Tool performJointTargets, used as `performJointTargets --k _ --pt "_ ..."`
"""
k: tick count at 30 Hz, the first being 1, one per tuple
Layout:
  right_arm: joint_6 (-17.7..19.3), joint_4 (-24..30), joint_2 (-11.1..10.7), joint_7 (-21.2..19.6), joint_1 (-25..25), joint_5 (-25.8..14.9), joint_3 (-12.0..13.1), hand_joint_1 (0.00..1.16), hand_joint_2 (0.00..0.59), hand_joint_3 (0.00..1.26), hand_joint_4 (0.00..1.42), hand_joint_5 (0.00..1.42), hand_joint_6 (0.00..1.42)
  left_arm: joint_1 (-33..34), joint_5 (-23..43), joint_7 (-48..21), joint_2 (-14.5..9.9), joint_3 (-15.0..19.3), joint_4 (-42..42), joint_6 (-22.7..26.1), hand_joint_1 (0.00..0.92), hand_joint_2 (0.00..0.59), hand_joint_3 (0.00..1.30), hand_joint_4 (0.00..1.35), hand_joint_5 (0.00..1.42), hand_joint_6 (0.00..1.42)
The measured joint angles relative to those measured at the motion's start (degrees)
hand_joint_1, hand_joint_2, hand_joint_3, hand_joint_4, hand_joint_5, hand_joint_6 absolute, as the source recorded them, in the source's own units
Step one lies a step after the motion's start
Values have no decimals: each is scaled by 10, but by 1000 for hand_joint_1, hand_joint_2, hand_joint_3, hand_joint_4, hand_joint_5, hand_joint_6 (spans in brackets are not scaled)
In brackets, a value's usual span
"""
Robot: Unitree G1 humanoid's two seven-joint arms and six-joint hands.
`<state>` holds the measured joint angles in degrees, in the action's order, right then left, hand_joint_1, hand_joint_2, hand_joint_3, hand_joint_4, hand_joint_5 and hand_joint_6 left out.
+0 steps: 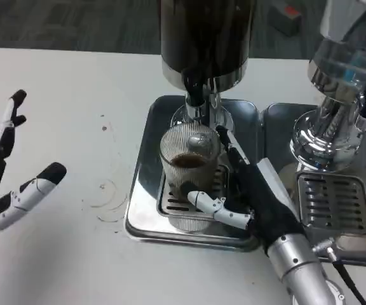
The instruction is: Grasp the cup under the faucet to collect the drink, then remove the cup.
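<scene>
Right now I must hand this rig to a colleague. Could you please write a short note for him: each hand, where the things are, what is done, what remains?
Right hand: open around the ribbed glass cup, fingers not yet closed on it.
Left hand: open, over the white table, far left, holding nothing.
Cup: upright on the drip grate of the metal tray, directly under the faucet of the dark drink dispenser.
Done: right hand brought to the cup; some dark drink already in it.
Left: grasp the cup, finish collecting, then take the cup away from the tray.

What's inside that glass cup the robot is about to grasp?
The cup, beside the open right hand under the faucet, holds a little dark drink at its bottom. Its ribbed wall blurs how deep.
</scene>
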<state>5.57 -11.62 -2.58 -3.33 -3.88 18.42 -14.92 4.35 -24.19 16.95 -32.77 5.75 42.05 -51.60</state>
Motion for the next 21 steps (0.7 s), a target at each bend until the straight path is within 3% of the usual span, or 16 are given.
performJointTargets --k 21 --pt "35 -96 32 -8 -62 -22 10 738 219 0 0 0 0 -1 -12 3 12 -67 64 -1 0 145 96 0 184 54"
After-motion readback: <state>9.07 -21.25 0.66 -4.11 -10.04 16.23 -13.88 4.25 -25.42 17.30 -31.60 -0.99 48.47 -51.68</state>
